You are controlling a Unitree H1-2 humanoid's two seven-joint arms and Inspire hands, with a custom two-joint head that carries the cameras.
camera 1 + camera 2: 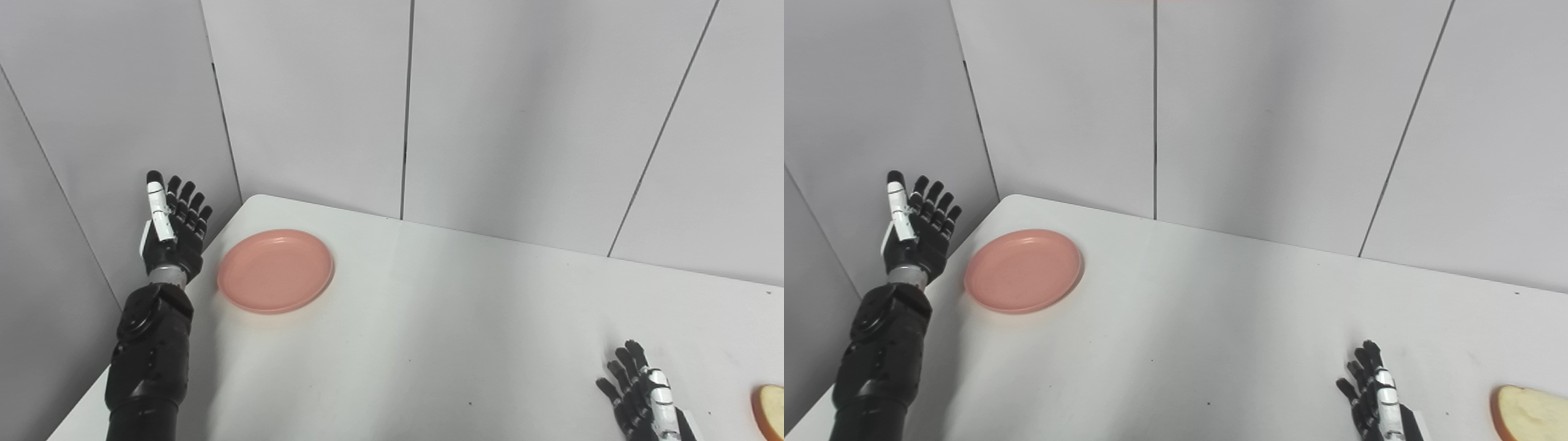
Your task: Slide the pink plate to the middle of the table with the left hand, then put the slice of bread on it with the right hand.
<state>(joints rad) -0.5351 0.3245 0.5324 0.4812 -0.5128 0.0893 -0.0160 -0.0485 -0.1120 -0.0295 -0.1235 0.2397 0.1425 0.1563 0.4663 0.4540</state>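
Note:
The pink plate (275, 270) lies empty on the white table (429, 318) near its far left corner. My left hand (173, 226) is raised, open, fingers straight up, just left of the plate and beyond the table's left edge, not touching it. My right hand (1375, 395) rests open low at the front right of the table. The slice of bread (1528, 413) lies flat on the table to the right of the right hand, apart from it; in the left eye view only its edge (770, 409) shows at the frame's border.
Grey wall panels (520, 110) stand close behind the table and along its left side, right next to my left hand. The table's rounded far left corner (257, 199) is just behind the plate.

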